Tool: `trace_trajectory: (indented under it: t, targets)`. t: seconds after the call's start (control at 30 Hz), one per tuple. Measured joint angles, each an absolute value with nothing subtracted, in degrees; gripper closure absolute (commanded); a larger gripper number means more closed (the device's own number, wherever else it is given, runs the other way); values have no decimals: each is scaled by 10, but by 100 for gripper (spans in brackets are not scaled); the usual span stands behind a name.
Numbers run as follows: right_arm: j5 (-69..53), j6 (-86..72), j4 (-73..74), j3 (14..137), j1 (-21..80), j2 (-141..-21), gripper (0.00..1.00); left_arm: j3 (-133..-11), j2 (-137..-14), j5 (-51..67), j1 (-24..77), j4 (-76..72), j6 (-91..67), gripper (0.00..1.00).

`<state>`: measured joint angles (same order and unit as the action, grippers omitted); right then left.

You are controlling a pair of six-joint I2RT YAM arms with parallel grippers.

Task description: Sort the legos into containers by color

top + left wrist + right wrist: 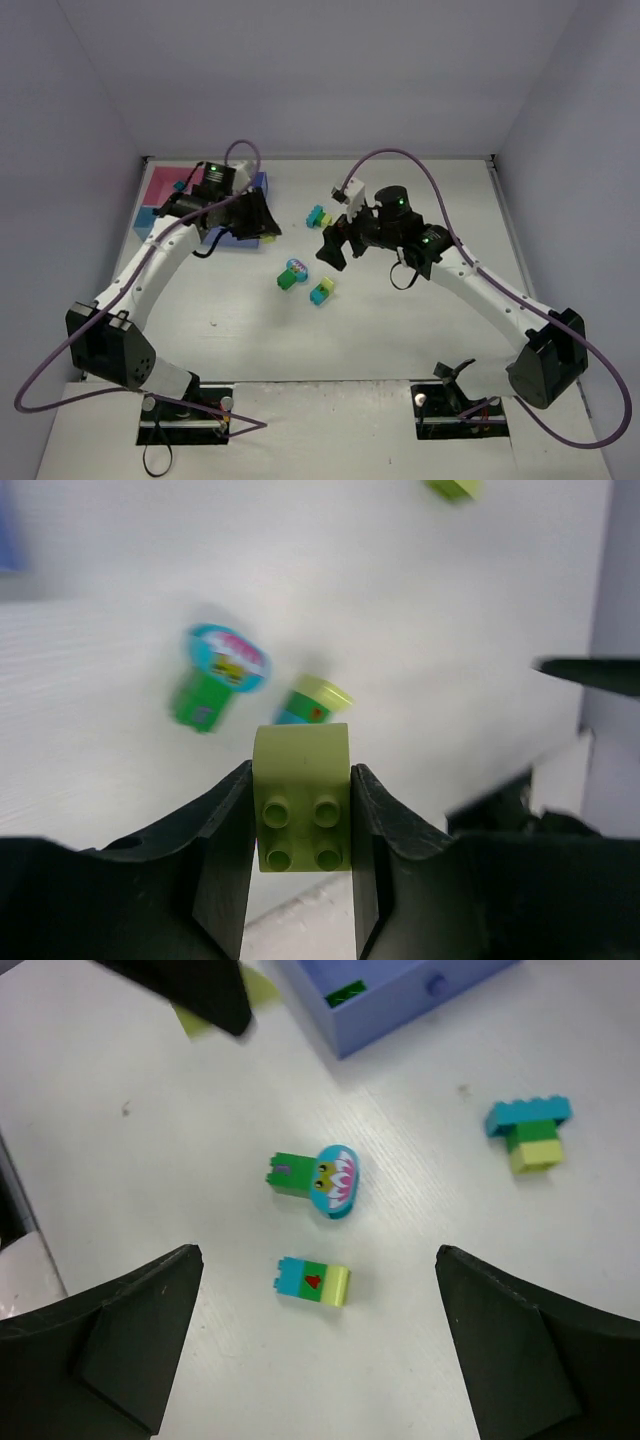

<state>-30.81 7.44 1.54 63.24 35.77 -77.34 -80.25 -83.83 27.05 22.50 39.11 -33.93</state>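
- Clamped between the left gripper [301, 780] jaws, a yellow-green brick [303, 798] is sitting studs toward the wrist camera, with both jaw faces pressing flat against its sides.
- That gripper is hanging above the tabletop [400, 330], just beside the near corner of the medium-blue tray [420, 1005]. A dark green brick [345, 993] is lying inside that tray.
- By the look of it, the step in hand is the carry: the brick is lifted clear and is not yet over any tray.
- Next, the left arm is probably going to need to bring the brick fully inside the rim of the tray meant for yellow-green and only then let go. Which tray that is cannot be told, and the pink tray [160, 182] and light-blue tray [146, 216] are showing only partly behind the arm.
- Over the loose pieces, the right gripper [318, 1258] is hovering with its jaws spread wide, gripping nothing and touching nothing.
- Below it, a green piece with a teal flower face [312, 1177] and a teal-green-yellow piece [314, 1282] are lying near each other. A teal, green and yellow-green stack [530, 1132] is sitting well apart to one side.
- Those joined pieces are likely going to need pulling apart before sorting.
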Motion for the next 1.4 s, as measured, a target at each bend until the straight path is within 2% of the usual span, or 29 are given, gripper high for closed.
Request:
trace_trajectory:
  t: [0.33,0.4,0.5,0.83,0.93,0.97,1.1,1.4]
  targets:
    - [-149,-42,10,591,311,-742,1,-783,-828,70,-25,380,-377,89]
    - [-128,-61,10,578,304,-736,1,-784,-846,53,-58,369,-395,81]
    - [-110,-81,11,560,288,-725,1,-787,-892,40,-97,347,-427,80]
    - [-93,-102,6,539,246,-709,1,-875,-1066,35,-150,309,-511,75]
    - [-92,-103,6,538,243,-709,1,-896,-1093,34,-154,303,-528,62]
    - [-91,-103,6,538,243,-709,1,-896,-1096,33,-154,301,-533,55]
    - [-85,-103,6,538,236,-709,1,-894,-1097,28,-154,295,-549,42]
    - [-29,-133,4,545,201,-752,2,-882,-1080,34,-154,284,-550,39]
